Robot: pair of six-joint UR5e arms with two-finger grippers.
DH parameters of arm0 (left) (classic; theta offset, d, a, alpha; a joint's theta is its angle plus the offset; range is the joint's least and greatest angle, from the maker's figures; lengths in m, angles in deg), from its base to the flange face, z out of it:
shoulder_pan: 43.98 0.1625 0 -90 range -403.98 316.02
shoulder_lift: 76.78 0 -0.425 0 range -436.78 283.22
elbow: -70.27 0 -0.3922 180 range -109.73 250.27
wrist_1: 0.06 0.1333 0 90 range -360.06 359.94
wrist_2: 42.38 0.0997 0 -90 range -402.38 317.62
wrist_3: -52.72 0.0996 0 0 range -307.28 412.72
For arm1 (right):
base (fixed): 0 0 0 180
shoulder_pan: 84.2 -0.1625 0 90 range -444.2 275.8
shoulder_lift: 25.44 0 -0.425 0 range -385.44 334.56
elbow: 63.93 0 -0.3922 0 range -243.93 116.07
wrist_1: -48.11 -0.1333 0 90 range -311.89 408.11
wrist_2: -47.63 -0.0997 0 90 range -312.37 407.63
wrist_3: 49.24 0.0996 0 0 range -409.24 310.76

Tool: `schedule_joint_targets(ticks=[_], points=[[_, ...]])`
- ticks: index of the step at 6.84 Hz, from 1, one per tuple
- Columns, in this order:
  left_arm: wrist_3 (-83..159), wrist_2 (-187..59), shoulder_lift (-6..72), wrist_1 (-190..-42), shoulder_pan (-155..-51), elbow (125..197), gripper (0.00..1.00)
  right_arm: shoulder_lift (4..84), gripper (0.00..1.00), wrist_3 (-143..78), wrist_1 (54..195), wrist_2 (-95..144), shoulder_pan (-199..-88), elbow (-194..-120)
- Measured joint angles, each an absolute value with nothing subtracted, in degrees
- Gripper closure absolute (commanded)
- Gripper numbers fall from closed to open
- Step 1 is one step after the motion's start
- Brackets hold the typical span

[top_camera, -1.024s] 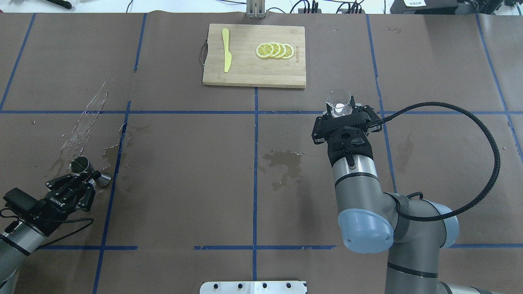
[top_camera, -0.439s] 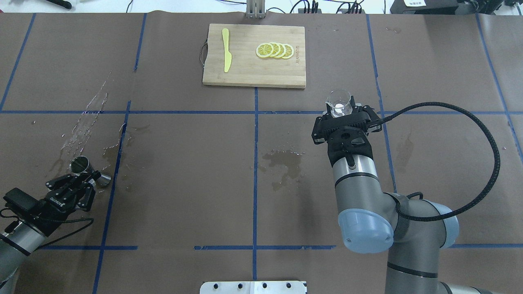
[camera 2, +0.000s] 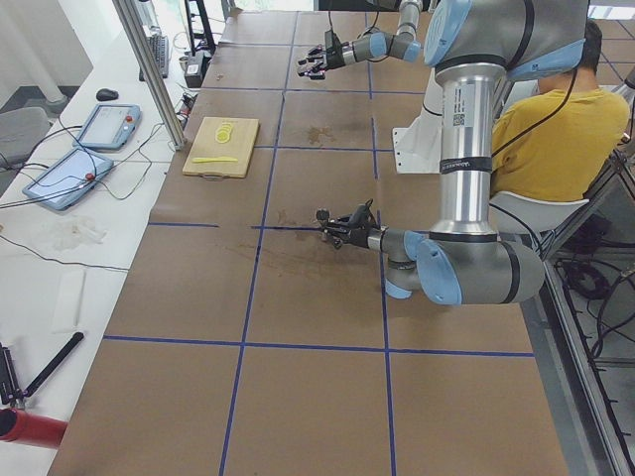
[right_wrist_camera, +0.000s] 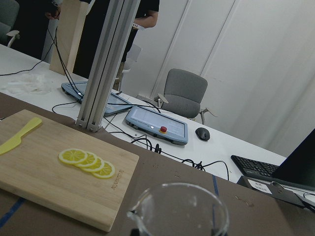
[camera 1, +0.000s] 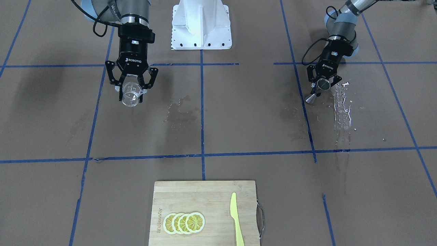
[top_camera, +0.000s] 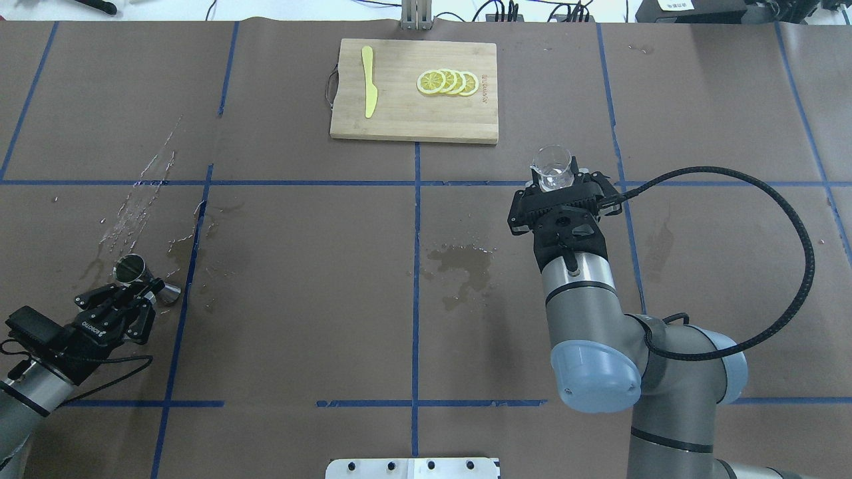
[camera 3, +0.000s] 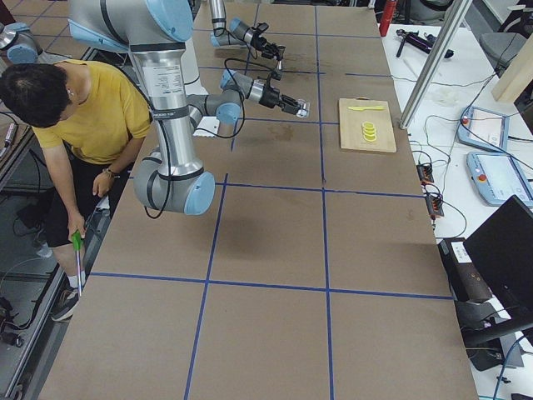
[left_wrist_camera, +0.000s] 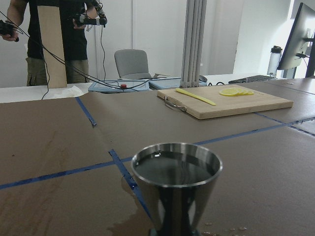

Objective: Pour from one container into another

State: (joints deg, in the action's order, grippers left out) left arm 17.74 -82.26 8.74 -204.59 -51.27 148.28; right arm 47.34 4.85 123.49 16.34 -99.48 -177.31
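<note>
A small clear glass cup (top_camera: 552, 167) hangs above the table right of centre, with my right gripper (top_camera: 556, 181) shut on it. In the front-facing view the cup (camera 1: 130, 97) sits between the black fingers (camera 1: 120, 89). The right wrist view shows only its spouted rim (right_wrist_camera: 179, 210). At the near left, my left gripper (top_camera: 145, 287) is shut on the narrow waist of the steel jigger (top_camera: 132, 268). The jigger (camera 1: 319, 87) stands upright, at or just above the table. In the left wrist view, dark liquid fills the jigger's (left_wrist_camera: 177, 179) upper cone.
A bamboo cutting board (top_camera: 399, 120) with lemon slices (top_camera: 447, 82) and a yellow knife (top_camera: 368, 80) lies at the far middle. A wet stain (top_camera: 464, 261) marks the table centre, and water streaks (top_camera: 136, 199) run beyond the jigger. A person in yellow (camera 2: 556, 119) sits behind the robot.
</note>
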Motion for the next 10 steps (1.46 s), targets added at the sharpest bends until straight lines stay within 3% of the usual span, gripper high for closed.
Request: schedule_joint_targets(ticks=[10], points=[[17.74, -82.12, 8.83, -204.58, -50.92, 147.79, 0.98, 47.34, 1.0, 4.84, 123.45, 16.34, -99.49, -177.32]])
